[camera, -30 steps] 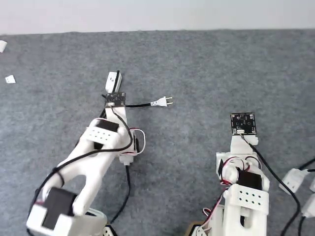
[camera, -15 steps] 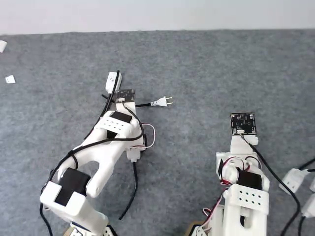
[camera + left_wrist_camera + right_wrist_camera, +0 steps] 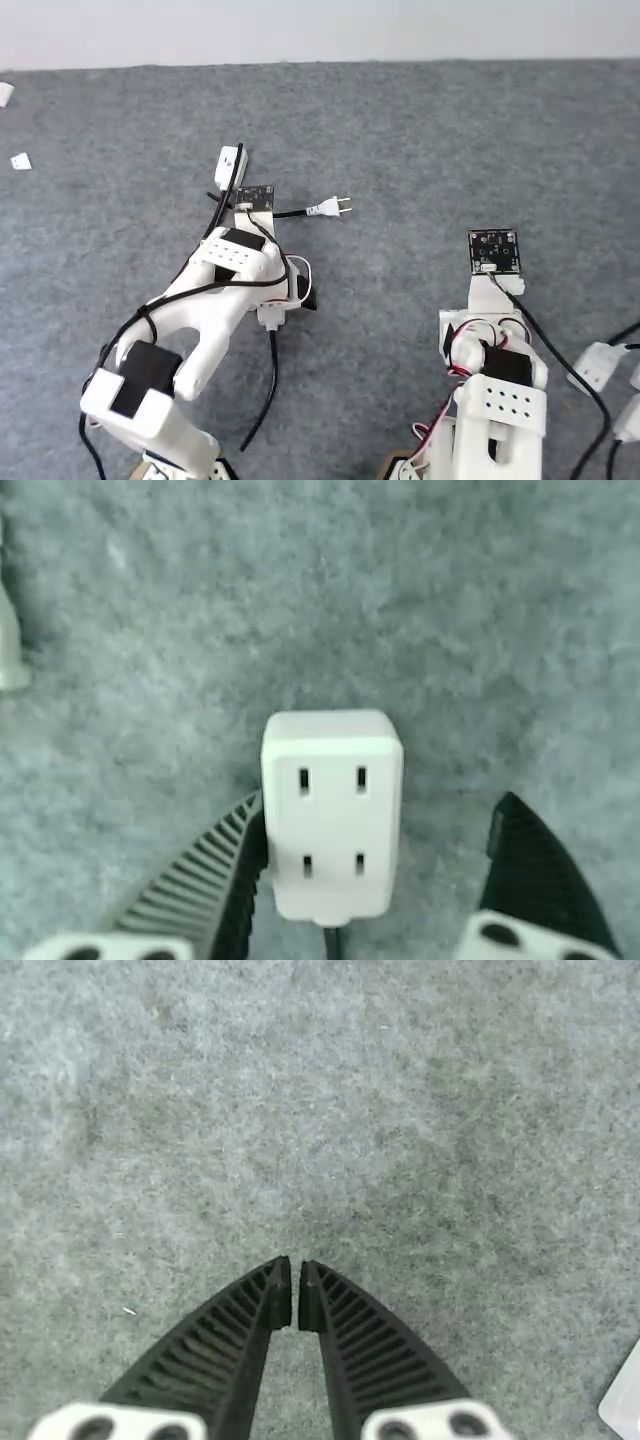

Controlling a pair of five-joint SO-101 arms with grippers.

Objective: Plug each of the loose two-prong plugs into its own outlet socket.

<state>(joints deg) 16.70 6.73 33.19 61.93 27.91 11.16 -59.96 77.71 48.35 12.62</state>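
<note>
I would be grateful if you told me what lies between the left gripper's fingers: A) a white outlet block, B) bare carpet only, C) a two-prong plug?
A: the left wrist view shows the white outlet block, with two slot pairs, between the open fingers of the left gripper.

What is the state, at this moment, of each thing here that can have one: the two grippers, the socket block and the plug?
left gripper: open, one finger on each side of the socket block.
right gripper: shut, holding nothing, above the carpet.
socket block: lying on the carpet, all its slots empty.
plug: loose on the carpet, not plugged in, both prongs bare.
</note>
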